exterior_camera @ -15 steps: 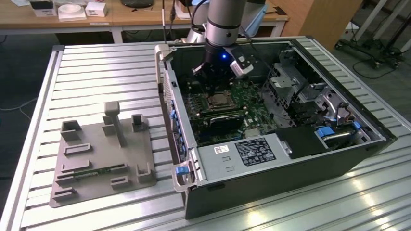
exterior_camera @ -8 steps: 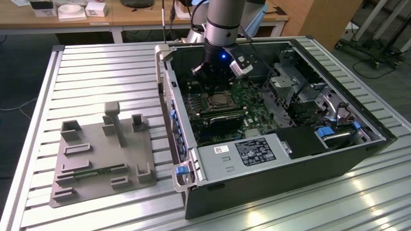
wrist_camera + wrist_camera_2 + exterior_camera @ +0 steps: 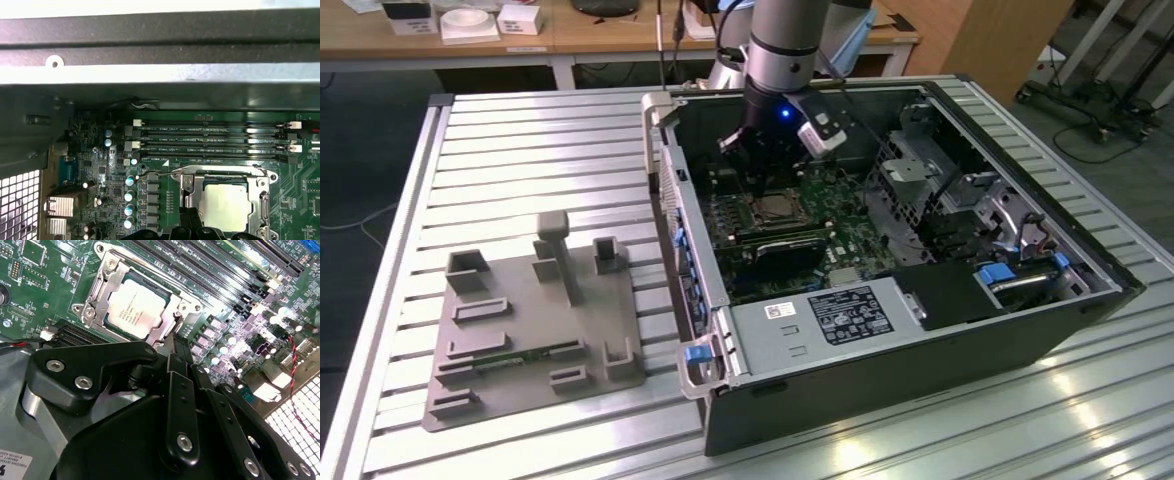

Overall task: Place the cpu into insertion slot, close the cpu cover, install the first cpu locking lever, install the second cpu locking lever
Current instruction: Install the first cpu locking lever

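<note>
Black linkage bars (image 3: 150, 430) of the jaws are seen closest in the second wrist view, fastened with round-headed screws and reaching toward the socket. The jaws are pressed together. Just past the bars, the cpu (image 3: 135, 307) is seated flat in the socket, its silvery top turned up. The cpu cover (image 3: 102, 287) is laid down around it, so that the chip is framed by the silver plate.

In the first wrist view the cpu (image 3: 225, 207) and the cpu cover (image 3: 260, 205) are shown in the same way, with dark parts of the jaws just beside the socket's edge. A thin wire lever (image 3: 155, 172) is seen near one side of the socket; whether it is latched cannot be told. Long memory slots (image 3: 210, 140) are ranged beside the socket on the green motherboard (image 3: 300, 200).

In the exterior view the arm (image 3: 787, 40) is lowered into an open computer case (image 3: 881, 390), which is laid on its side on a slatted metal desk (image 3: 534, 150). The arm's end is held just above the cpu (image 3: 781, 208). A silver-grey power box (image 3: 834, 315) with a white label is mounted in the case, nearer the camera. A grey fixture plate (image 3: 520, 370) is set on the desk toward the exterior view's left, apart from the case.
</note>
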You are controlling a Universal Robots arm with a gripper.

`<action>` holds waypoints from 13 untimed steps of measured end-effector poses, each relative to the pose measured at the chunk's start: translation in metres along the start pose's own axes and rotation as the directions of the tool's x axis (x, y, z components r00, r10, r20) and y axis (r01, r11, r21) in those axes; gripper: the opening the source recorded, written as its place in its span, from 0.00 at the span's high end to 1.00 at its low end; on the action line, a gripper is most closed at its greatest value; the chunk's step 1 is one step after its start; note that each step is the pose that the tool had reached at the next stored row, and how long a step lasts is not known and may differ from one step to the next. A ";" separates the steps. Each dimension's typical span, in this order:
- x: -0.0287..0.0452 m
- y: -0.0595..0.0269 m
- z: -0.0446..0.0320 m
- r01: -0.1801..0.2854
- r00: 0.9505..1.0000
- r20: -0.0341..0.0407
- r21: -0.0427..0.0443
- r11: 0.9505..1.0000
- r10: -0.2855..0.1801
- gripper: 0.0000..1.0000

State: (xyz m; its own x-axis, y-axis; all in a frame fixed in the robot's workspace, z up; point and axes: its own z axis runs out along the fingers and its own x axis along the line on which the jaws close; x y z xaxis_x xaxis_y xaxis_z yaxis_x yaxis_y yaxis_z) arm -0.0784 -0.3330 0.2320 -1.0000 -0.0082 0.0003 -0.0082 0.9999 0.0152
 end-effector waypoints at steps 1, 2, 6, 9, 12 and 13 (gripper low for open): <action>0.0000 0.0000 -0.0007 0.000 1.000 0.000 0.000 1.000 0.000 0.90; 0.0000 0.0000 -0.0012 0.001 1.000 0.000 0.000 1.000 -0.001 0.90; 0.0025 0.0001 -0.0021 0.001 1.000 0.000 0.000 1.000 -0.001 0.90; 0.0087 0.0001 -0.0022 0.001 1.000 0.000 0.000 1.000 -0.001 0.90; 0.0150 0.0002 -0.0022 0.001 1.000 0.000 -0.003 1.000 -0.001 0.90; 0.0180 0.0002 -0.0022 0.001 1.000 0.000 -0.005 1.000 -0.001 0.90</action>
State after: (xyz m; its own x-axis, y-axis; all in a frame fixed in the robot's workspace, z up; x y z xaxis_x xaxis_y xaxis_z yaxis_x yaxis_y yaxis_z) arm -0.0964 -0.3331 0.2342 -1.0000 -0.0092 0.0003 -0.0092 0.9998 0.0198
